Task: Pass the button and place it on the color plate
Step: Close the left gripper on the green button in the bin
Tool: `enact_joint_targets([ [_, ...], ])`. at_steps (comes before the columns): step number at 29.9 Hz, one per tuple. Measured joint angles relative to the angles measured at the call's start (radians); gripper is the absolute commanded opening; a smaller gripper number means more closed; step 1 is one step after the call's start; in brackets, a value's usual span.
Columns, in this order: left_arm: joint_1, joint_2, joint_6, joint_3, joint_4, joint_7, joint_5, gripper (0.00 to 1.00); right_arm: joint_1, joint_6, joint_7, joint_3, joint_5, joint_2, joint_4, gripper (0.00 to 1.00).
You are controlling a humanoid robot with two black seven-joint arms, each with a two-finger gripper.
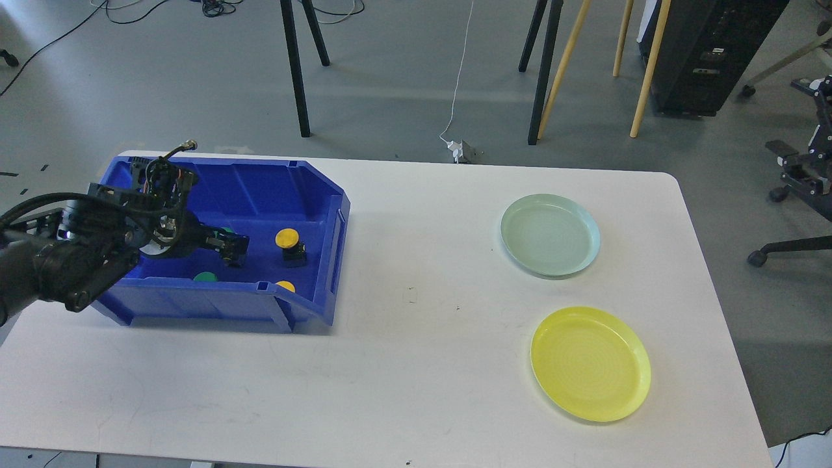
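A blue bin [331, 227] stands on the table's left side. In it are a yellow button [288, 239] on a black base, a second yellow button [285, 286] at the front wall, and a green button [206, 277] at the front. Another green patch [225, 231] shows just behind my left gripper [234, 250]. That gripper reaches into the bin from the left, low and left of the yellow button. It is dark and small, so its fingers cannot be told apart. A pale green plate [550, 235] and a yellow plate [590, 364] lie at the right. My right gripper is at the far right edge of view, off the table.
The white table [416, 364] has its far edge behind the bin and plates. Stand legs, a cable and a black cabinet are on the floor beyond. Chair bases stand off the table's right edge.
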Motion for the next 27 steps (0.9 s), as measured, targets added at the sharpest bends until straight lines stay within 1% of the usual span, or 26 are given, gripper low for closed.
enact_joint_targets([
  [2,0.002,0.001,0.003,0.0,0.003,-0.002,0.0,0.75,0.0,0.0,0.0,0.0,-0.004,0.0,0.0,0.98],
  [3,0.004,0.002,0.003,0.0,0.003,-0.004,0.0,0.73,0.0,0.0,0.0,0.0,-0.005,0.0,0.0,0.98],
  [4,0.005,0.003,0.003,0.0,0.004,-0.007,0.0,0.67,0.0,0.0,0.0,0.0,-0.006,0.0,-0.001,0.98],
  [5,0.005,0.004,0.003,0.0,0.005,-0.008,0.0,0.56,0.001,0.0,0.0,0.0,-0.006,0.001,-0.001,0.98],
  [6,0.006,0.004,0.003,0.0,0.005,-0.009,0.0,0.5,0.002,0.0,0.0,0.0,-0.006,0.001,0.0,0.98],
  [13,0.01,0.002,-0.005,0.001,0.003,-0.01,0.004,0.31,0.003,0.0,0.0,0.0,-0.007,0.003,0.0,0.98],
  [16,0.01,0.002,-0.009,0.001,0.002,-0.011,0.004,0.26,0.003,0.0,0.0,0.0,-0.011,0.003,-0.001,0.98],
  [22,0.002,0.01,-0.019,-0.002,-0.021,-0.015,-0.001,0.26,0.003,0.0,0.0,0.0,-0.014,0.007,0.0,0.98],
  [24,-0.003,0.036,-0.031,-0.006,-0.06,-0.024,-0.002,0.26,0.004,0.0,0.0,0.0,-0.014,0.009,-0.001,0.98],
  [27,-0.013,0.121,-0.056,-0.014,-0.149,-0.032,-0.002,0.26,0.009,0.0,0.0,0.001,-0.014,0.013,-0.002,0.98],
])
